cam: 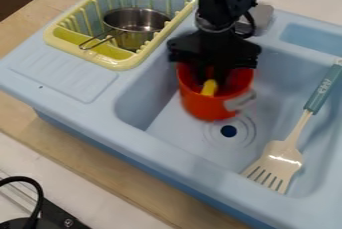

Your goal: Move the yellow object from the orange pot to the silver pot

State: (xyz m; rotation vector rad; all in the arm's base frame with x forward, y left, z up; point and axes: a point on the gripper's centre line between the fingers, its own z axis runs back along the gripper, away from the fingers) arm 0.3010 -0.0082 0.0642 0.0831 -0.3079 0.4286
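The black gripper (214, 55) hangs at a slight tilt over the orange pot (206, 107), its lower end inside the rim. That pot stands in the sink basin, just behind the drain. Inside it lies the yellow object (210, 87), directly below the gripper and partly hidden by it; whether they touch I cannot tell. The silver pot (137, 37) sits in the yellow dish rack at the upper left, its wire handle pointing toward the lower left.
A yellow rack (119, 63) surrounds the silver pot, its raised rim between the two pots. A spatula (279, 160) with a teal handle leans along the basin's right side. The light blue sink's left basin wall (143, 95) rises beside the orange pot.
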